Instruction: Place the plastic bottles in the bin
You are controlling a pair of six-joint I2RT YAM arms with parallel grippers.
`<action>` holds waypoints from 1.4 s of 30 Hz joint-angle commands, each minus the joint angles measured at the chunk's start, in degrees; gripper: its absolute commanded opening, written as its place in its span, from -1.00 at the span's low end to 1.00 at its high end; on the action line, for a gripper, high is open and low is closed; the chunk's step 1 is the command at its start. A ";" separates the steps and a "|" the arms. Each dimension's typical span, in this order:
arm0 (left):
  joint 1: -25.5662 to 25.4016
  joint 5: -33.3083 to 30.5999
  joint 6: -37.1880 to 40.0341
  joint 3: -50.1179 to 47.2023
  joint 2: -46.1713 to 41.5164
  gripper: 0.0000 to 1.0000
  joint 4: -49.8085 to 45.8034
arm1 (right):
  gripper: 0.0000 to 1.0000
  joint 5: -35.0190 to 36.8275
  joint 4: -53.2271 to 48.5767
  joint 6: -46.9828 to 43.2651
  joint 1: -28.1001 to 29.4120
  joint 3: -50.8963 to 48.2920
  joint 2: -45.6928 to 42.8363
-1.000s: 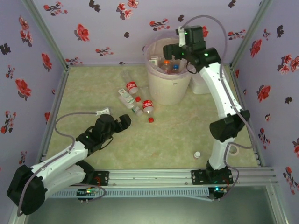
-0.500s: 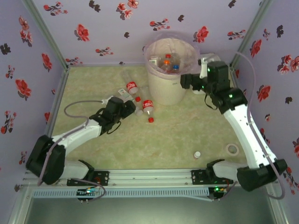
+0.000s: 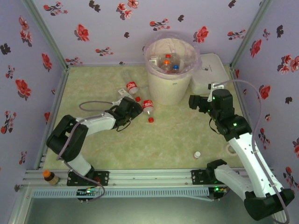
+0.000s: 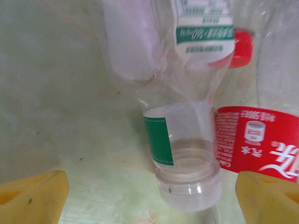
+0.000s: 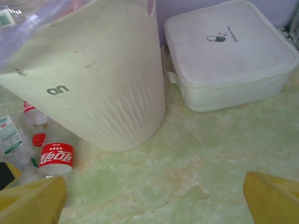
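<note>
The bin (image 3: 168, 88) stands at the back centre with several plastic bottles (image 3: 167, 61) inside it. Left of it lie two red-labelled bottles (image 3: 131, 87) (image 3: 148, 105). My left gripper (image 3: 134, 108) is open and low over this group. In the left wrist view a clear green-labelled bottle (image 4: 180, 154) lies between the yellow fingertips (image 4: 32, 196), its neck toward me and untouched, beside a red-labelled bottle (image 4: 261, 140). My right gripper (image 3: 194, 101) is open and holds nothing, to the right of the bin (image 5: 93, 79).
A flat white lidded box (image 3: 212, 70) sits right of the bin. A small white-capped bottle (image 3: 197, 154) and a tape roll (image 3: 230, 149) lie near the right arm's base. An orange-capped bottle (image 3: 49, 176) stands at the near-left rail. Floral walls close in three sides.
My left arm has reached forward until its jaws straddle the green-labelled bottle. My right arm has swung from above the bin down to its right side.
</note>
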 commanded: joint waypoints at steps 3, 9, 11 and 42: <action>-0.81 -0.81 -2.20 1.48 4.57 0.84 3.39 | 0.93 1.88 1.06 4.74 -0.29 -4.90 -3.60; -0.78 -1.78 -3.03 0.90 6.74 0.47 5.00 | 0.93 1.70 -1.76 8.74 -0.28 -8.62 -9.29; -0.83 -2.26 -2.86 0.48 6.91 0.31 5.22 | 0.92 1.21 -2.98 9.78 -0.28 -9.00 -10.65; -3.42 0.93 35.44 -8.42 -33.73 -0.73 -1.28 | 0.94 -30.22 12.27 9.19 3.84 5.21 3.04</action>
